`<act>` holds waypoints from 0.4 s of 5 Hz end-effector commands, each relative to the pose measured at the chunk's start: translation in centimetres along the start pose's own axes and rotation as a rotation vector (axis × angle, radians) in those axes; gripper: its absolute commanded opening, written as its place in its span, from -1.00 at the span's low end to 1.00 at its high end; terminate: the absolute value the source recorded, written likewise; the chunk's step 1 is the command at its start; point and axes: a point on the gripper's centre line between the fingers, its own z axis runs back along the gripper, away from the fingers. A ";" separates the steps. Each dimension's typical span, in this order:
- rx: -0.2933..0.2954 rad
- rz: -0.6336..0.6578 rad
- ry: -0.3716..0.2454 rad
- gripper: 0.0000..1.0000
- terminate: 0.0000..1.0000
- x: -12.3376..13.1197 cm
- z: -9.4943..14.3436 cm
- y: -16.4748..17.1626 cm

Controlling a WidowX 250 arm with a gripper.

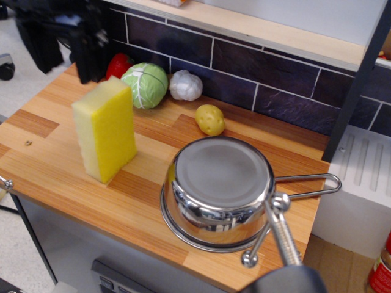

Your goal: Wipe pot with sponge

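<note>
Gripper (67, 39) is a dark blur at the bench's (55, 183) far-left corner, grip state unreadable, with the sponge (107, 129) on end just below it, easy to pinch, and the upturned pot (220, 192) well off right.

Striped wooden countertop (67, 177), dark tiled backsplash (287, 91) at 12 o'clock, pale wooden shelf (275, 30) above, white ribbed surface (360, 177) at 3 o'clock

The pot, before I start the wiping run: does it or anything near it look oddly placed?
Yes. The pot sits upside down, base facing up, rim on the table. The sponge stands upright on its end rather than lying flat.
</note>
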 end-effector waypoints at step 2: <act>0.067 0.008 -0.069 1.00 -1.00 0.5 -2.4 -2.2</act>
